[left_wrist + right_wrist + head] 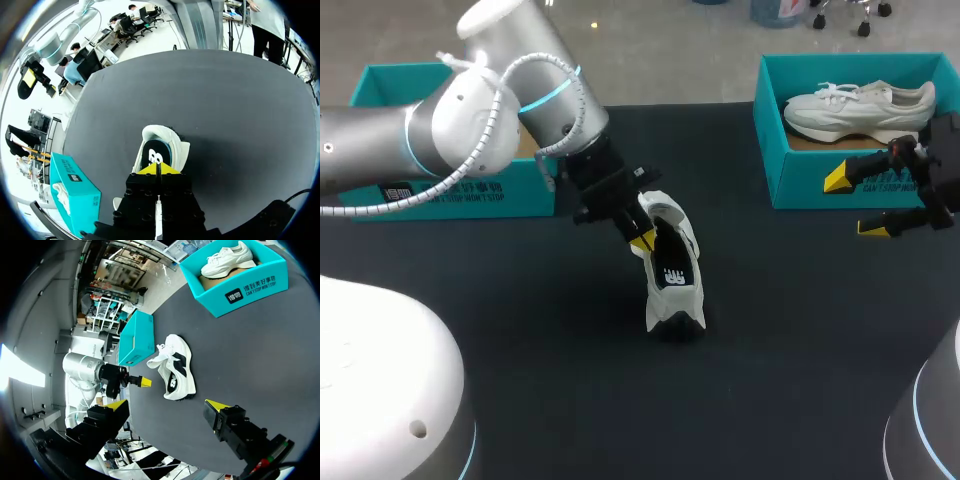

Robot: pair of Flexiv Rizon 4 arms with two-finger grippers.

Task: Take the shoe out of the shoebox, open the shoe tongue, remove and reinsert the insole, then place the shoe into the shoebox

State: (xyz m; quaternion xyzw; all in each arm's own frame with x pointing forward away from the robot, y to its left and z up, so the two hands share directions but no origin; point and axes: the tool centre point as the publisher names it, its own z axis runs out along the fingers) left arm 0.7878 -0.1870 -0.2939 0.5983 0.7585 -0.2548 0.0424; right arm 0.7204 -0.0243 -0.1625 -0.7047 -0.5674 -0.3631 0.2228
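Observation:
A white shoe (pixel 676 290) stands on the dark table with its mouth up, showing a black insole (pixel 672 275) with a white logo. My left gripper (pixel 642 238) is over the front of that mouth, shut, yellow tips pressed together (pixel 157 169); nothing shows between them. The shoe (pixel 161 146) reaches out ahead of it, its front part hidden under the fingers. My right gripper (pixel 857 205) hangs wide open and empty at the right, in front of a teal shoebox (pixel 800 170). From its wrist the shoe (pixel 176 369) lies far ahead of the open fingers (pixel 166 405).
The right shoebox (pixel 250 290) holds a second white shoe (pixel 860 105). Another teal shoebox (pixel 470 190) stands at the back left behind my left arm, also seen as an open box (pixel 137 337). Dark tabletop surrounds the shoe.

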